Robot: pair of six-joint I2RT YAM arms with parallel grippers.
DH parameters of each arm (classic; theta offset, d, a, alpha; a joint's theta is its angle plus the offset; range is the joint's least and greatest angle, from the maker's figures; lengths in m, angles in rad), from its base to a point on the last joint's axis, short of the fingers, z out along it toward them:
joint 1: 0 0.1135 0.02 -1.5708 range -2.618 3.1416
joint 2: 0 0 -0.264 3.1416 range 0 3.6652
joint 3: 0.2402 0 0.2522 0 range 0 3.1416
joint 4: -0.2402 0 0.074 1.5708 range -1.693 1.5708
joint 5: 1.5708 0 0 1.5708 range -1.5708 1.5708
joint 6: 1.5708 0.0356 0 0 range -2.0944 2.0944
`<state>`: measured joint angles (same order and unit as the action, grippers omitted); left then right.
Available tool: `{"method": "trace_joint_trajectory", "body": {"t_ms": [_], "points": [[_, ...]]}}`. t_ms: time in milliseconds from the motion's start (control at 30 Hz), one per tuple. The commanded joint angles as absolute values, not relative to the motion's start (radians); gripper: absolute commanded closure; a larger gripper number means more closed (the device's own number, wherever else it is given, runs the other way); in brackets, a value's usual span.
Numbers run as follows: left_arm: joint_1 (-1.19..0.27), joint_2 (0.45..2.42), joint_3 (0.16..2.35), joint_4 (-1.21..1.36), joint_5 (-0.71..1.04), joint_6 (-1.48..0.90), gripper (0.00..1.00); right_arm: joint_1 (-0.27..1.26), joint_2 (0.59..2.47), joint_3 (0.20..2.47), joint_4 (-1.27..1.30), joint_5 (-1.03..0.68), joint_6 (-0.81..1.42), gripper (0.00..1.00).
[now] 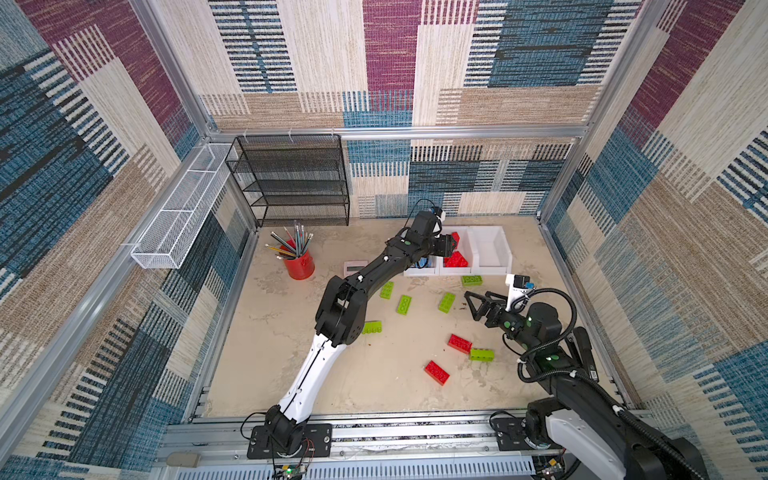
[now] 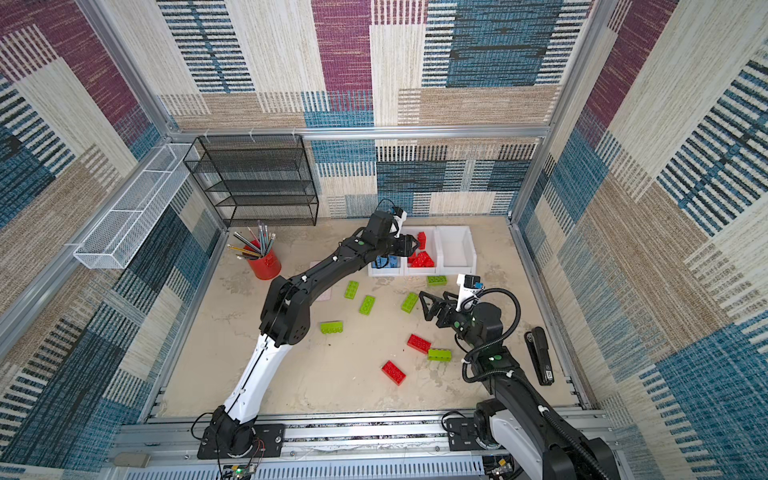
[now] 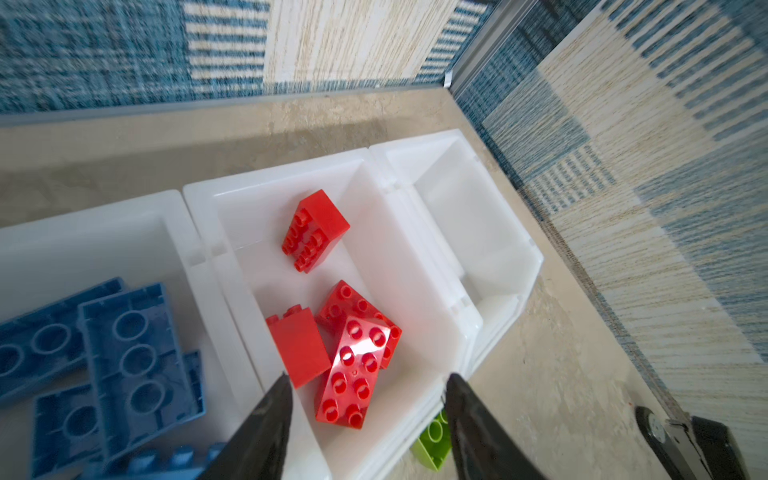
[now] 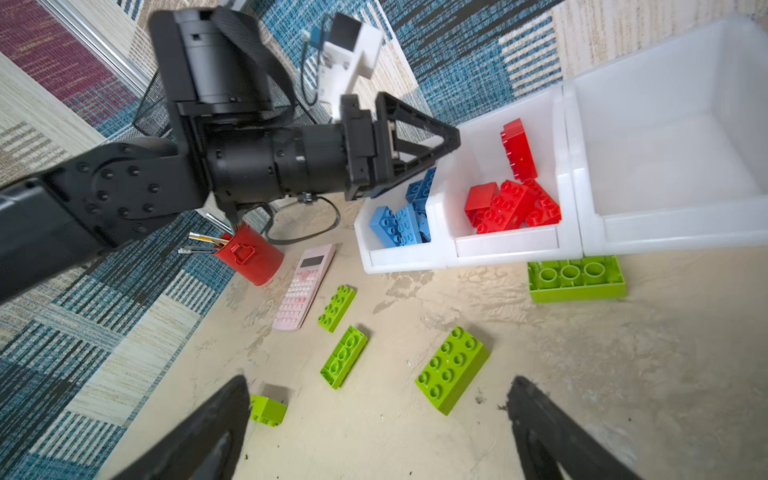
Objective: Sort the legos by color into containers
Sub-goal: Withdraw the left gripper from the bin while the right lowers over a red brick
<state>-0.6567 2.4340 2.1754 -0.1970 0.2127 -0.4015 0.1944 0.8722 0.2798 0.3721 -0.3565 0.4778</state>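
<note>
Red legos [image 3: 353, 353] lay in the mid container [image 3: 399, 266], ~1 o'clock on the surface [image 1: 266, 332], left hand [image 3: 369, 378] above it w/ jaws apart, empty: prob. the red drop-off step. The 9 o'clock container [image 3: 104, 232] held blue legos [image 3: 133, 353], the 3 o'clock container [image 3: 478, 216] nothing. Next, the wide-open right hand [image 4: 380, 379] would need to close on a green lego [image 4: 451, 374].

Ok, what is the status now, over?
Left gripper open, empty, over middle bin with red legos. Right gripper open above green legos. Nothing in the way.
</note>
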Motion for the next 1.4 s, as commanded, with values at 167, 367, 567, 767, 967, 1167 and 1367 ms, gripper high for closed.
{"method": "trace_joint_trajectory", "body": {"t_ms": [167,367,567,767,967,1167,1367], "points": [[-0.666,2.028,1.635,0.193,0.128,-0.458,0.4,0.372,0.886,0.356,-0.001,-0.229,0.404,0.04],[-0.69,1.794,1.311,0.309,0.075,-0.496,0.4,0.482,0.903,0.379,-0.121,-0.153,0.458,0.05],[-0.734,1.602,1.069,0.321,0.014,-0.478,0.4,0.523,0.918,0.373,-0.176,-0.102,0.525,0.06],[-0.76,1.46,0.9,0.319,-0.016,-0.477,0.4,0.583,0.997,0.385,-0.22,-0.034,0.587,0.06],[-0.769,1.356,0.774,0.342,-0.058,-0.48,0.4,0.649,1.031,0.381,-0.236,0.07,0.643,0.05],[-0.771,1.321,0.739,0.325,-0.068,-0.466,0.4,0.655,1.035,0.375,-0.224,0.08,0.657,0.06],[-0.77,1.327,0.718,0.339,-0.057,-0.472,0.4,0.677,1.124,0.409,-0.228,0.083,0.629,0.1]]}}
